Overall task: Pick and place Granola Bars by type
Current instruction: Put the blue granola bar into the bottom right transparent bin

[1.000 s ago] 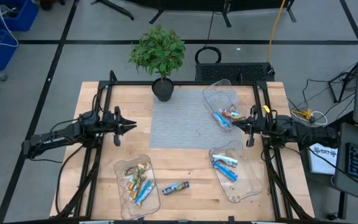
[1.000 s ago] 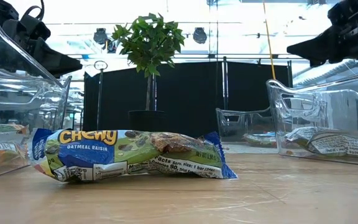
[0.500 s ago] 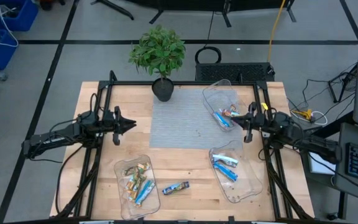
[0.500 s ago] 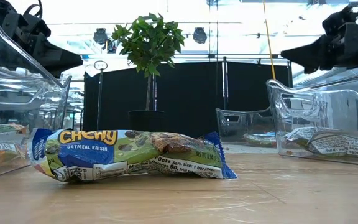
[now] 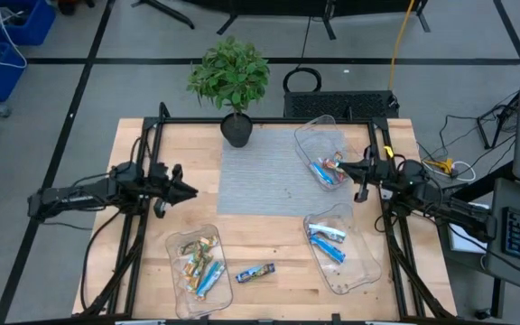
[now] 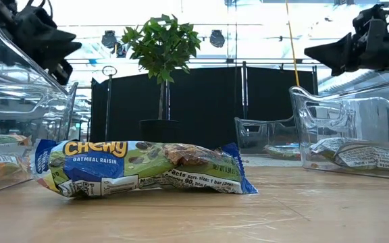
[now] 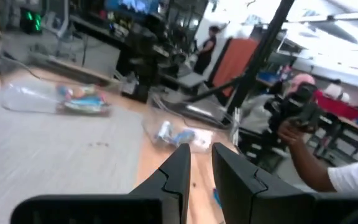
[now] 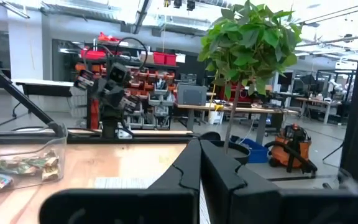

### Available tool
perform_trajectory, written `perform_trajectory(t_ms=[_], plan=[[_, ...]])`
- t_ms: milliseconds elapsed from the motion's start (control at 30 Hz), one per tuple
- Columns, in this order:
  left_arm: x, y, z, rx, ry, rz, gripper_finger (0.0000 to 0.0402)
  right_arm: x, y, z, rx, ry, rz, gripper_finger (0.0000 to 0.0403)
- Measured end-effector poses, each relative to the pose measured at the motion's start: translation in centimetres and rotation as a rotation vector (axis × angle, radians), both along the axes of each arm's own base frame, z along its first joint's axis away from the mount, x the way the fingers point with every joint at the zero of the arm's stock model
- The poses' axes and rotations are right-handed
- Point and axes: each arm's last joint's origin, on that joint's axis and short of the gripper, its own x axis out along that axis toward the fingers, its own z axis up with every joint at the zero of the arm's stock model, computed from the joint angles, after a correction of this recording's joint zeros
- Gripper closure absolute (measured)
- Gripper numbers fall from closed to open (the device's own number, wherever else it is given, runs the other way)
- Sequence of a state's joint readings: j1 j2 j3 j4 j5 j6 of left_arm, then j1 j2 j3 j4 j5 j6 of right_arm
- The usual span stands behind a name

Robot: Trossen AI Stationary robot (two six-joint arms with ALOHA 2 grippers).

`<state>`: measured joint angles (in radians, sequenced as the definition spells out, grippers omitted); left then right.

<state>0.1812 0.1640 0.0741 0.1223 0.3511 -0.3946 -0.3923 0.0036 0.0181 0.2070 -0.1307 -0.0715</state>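
Observation:
One loose blue and green granola bar (image 5: 255, 272) lies flat on the wood near the table's near edge, and it fills the low view (image 6: 140, 169). Other bars lie in three clear trays: gold and blue ones near-left (image 5: 197, 264), blue ones near-right (image 5: 326, 242), blue and orange-red ones far-right (image 5: 329, 166). My left gripper (image 5: 188, 191) hovers over the table's left part, its fingers (image 7: 201, 158) a narrow gap apart and empty. My right gripper (image 5: 343, 167) hangs above the far-right tray's right edge, shut and empty (image 8: 199, 149).
A potted plant (image 5: 231, 81) stands at the far edge beside a grey mat (image 5: 258, 181) in the table's middle. Black frame rails (image 5: 147, 171) run along both sides. A person's arm (image 7: 312, 165) shows beyond the table in the left wrist view.
My right gripper has moved a little toward the far side, still at the far-right tray's right edge. My left gripper has shifted a little toward the near edge and turned. No bar has moved.

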Motion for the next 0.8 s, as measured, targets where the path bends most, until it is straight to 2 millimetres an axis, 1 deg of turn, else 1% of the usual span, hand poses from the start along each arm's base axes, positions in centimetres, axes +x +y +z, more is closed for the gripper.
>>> perform_trajectory(t_ms=[100,200,267,333,433,500,600,667,800], plan=[[1.2,-0.6,1.1,0.006,0.089,0.000,0.0328,0.0,0.0,0.0,-0.005,0.003,-0.002,0.0403],[3.6,-1.9,2.6,0.064,0.202,-0.042,0.0328,0.0,0.0,-0.1,-0.017,0.012,-0.006,0.0403],[6.0,-3.4,4.0,0.144,0.265,-0.104,0.0328,0.0,0.0,-0.1,-0.018,0.015,-0.008,0.0403],[8.7,-5.4,5.1,0.243,0.345,-0.192,0.0328,0.0,0.0,-0.1,-0.017,0.016,-0.008,0.0403],[12.7,-8.5,5.9,0.365,0.523,-0.317,0.0328,0.0,0.0,-0.2,-0.018,0.023,-0.009,0.0403],[15.3,-10.3,6.4,0.382,0.642,-0.356,0.0328,0.0,0.0,-0.2,-0.028,0.025,-0.011,0.0403],[18.6,-12.3,6.1,0.359,0.852,-0.364,0.0328,0.0,0.0,-0.2,-0.040,0.029,-0.017,0.0403],[20.7,-13.6,5.7,0.346,0.946,-0.381,0.0328,0.0,-0.1,-0.2,-0.043,0.030,-0.034,0.0403],[23.6,-15.2,4.8,0.311,1.107,-0.423,0.0328,0.0,-0.2,-0.2,-0.043,0.031,-0.060,0.0403]])
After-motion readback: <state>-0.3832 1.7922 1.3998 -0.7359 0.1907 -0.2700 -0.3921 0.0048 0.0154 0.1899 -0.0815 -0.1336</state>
